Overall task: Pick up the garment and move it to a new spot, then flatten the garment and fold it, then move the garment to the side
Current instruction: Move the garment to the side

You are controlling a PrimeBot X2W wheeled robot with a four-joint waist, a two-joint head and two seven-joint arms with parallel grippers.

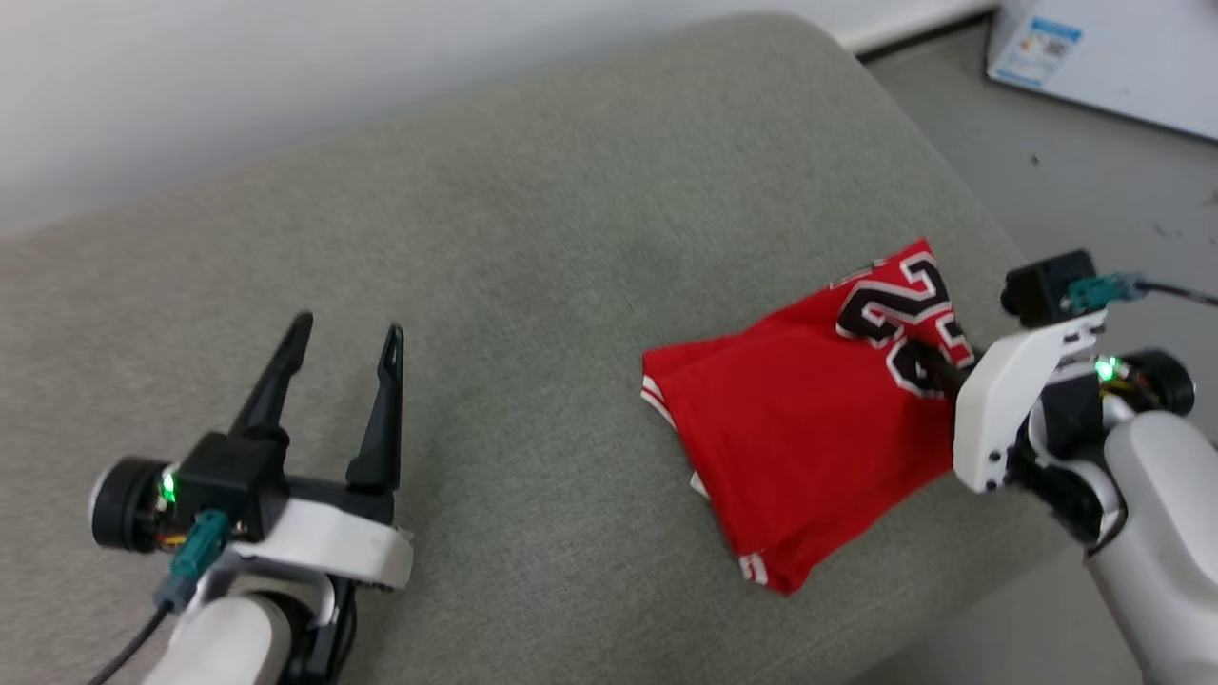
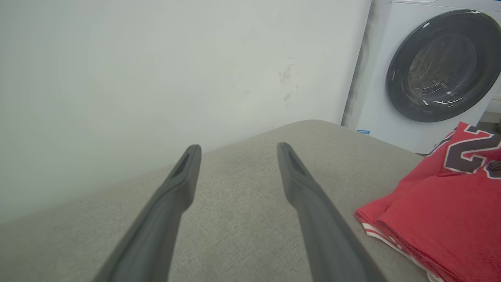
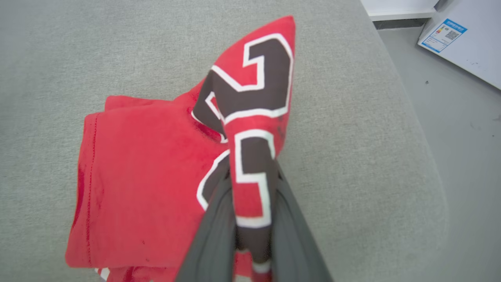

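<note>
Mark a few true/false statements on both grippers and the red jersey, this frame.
1. The right gripper is shut on the numbered part of the garment. True.
2. The left gripper is shut. False: its jaws stand open and hold nothing.
3. The garment is spread out flat. False: it lies folded in a bundle, with the pinched part raised.
4. The garment sits on the grey cushion, toward the robot's right. True.
5. A washing machine stands beyond the cushion. True.
</note>
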